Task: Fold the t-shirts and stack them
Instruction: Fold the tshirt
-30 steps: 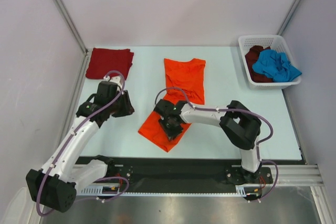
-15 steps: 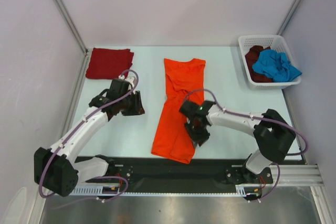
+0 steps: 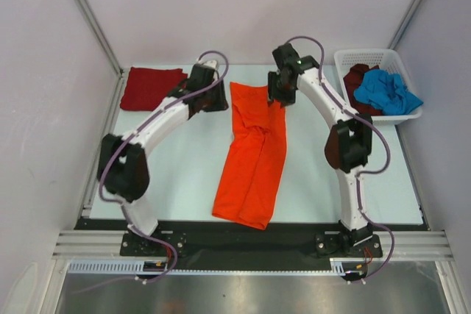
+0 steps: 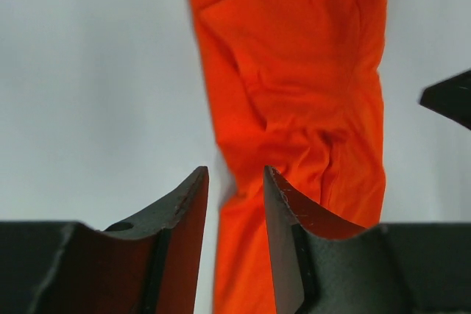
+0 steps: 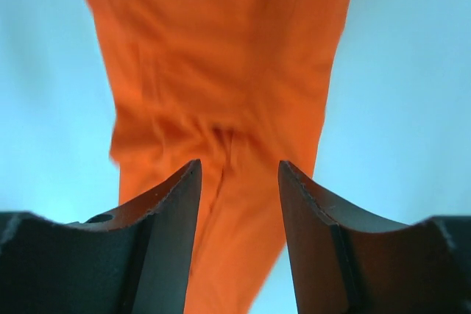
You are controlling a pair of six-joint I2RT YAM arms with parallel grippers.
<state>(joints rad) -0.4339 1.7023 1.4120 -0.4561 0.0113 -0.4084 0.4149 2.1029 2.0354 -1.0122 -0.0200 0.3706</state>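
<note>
— Gripper state?
— Left gripper point(image 4: 235, 174) and right gripper point(image 5: 237, 167) both apart, empty; orange t-shirt point(image 3: 254, 159) lies beneath and ahead of each.
— Handling?
— Soft, light, limp; judged best pinched at nearest corners.

Orange shirt point(image 3: 254, 156): bright orange, plain
Red shirt point(image 3: 151, 87): dark red, plain
Blue shirt point(image 3: 386, 92): bright blue, plain
Maroon shirt point(image 3: 358, 77): dark maroon, plain
Basket point(image 3: 340, 70): white, lattice pattern
Counter point(image 3: 184, 174): pale blue-white, unpatterned
Arms point(image 3: 158, 119): white links, black joints
Cables point(image 3: 213, 54): purple
Fingers point(image 4: 180, 218): matte black
Walls point(image 3: 243, 12): pale lilac-grey
</note>
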